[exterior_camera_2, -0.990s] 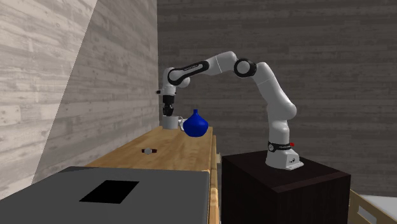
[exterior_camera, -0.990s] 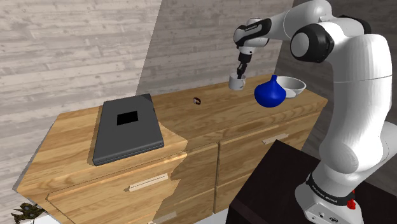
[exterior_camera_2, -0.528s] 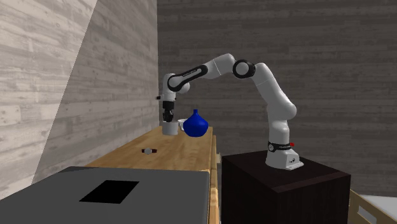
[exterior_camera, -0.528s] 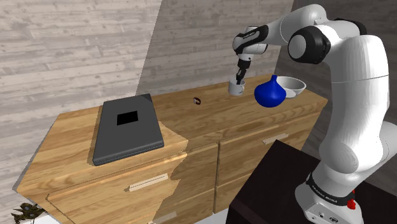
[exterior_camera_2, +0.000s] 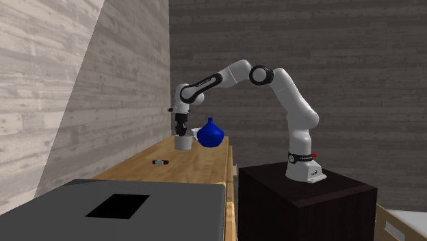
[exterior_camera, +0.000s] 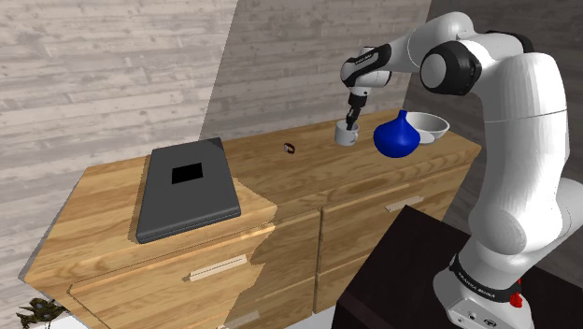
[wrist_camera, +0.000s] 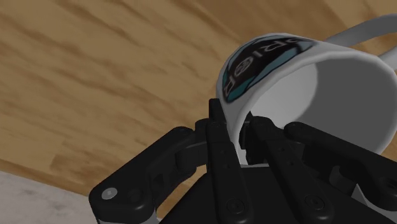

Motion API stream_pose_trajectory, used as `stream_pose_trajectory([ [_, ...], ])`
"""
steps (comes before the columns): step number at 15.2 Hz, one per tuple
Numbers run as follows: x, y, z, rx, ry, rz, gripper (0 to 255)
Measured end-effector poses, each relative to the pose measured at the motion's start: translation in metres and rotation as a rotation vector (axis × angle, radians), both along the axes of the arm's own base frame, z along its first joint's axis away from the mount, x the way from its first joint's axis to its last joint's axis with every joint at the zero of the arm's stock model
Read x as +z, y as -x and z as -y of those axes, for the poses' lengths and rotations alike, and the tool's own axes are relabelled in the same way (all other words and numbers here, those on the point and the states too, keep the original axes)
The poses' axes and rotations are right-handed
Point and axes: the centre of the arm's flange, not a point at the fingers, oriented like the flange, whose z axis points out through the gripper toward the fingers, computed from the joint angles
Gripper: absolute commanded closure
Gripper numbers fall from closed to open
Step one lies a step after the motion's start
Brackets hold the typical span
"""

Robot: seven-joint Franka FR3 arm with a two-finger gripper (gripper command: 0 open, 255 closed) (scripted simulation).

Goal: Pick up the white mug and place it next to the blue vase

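Note:
A white mug (exterior_camera: pixel 347 135) with a dark round logo (wrist_camera: pixel 267 58) hangs from my black gripper (exterior_camera: pixel 350 119), low over the wooden sideboard top (exterior_camera: pixel 280 173). The fingers (wrist_camera: pixel 219 137) clamp the mug's rim, one outside and one inside the wall. The blue vase (exterior_camera: pixel 395 137) stands a short way off toward the shoulder view's right of the mug. In the second exterior view the mug (exterior_camera_2: pixel 183 142) hangs just left of the vase (exterior_camera_2: pixel 209 134), with the gripper (exterior_camera_2: pixel 181 131) above it.
A white bowl (exterior_camera: pixel 427 127) sits behind the vase. A small dark object (exterior_camera: pixel 290 147) lies on the sideboard left of the mug. A flat dark grey slab (exterior_camera: pixel 187 187) with a black square covers the sideboard's left part. My dark stand (exterior_camera_2: pixel 304 198) is beside the sideboard.
My gripper has moved down and a little toward the shoulder view's left with the mug, bringing it closer to the sideboard top.

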Motion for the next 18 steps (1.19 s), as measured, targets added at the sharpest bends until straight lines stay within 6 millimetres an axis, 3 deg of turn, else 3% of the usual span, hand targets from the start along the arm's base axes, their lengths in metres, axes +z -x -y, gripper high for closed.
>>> stream_pose_trajectory([
  [3, 0.000, 0.000, 0.000, 0.000, 0.000, 0.000, 255],
  [4, 0.000, 0.000, 0.000, 0.000, 0.000, 0.000, 0],
  [10, 0.000, 0.000, 0.000, 0.000, 0.000, 0.000, 0],
  [14, 0.040, 0.003, 0.004, 0.000, 0.001, 0.001, 0],
  [18, 0.049, 0.004, 0.004, 0.000, 0.000, 0.001, 0],
])
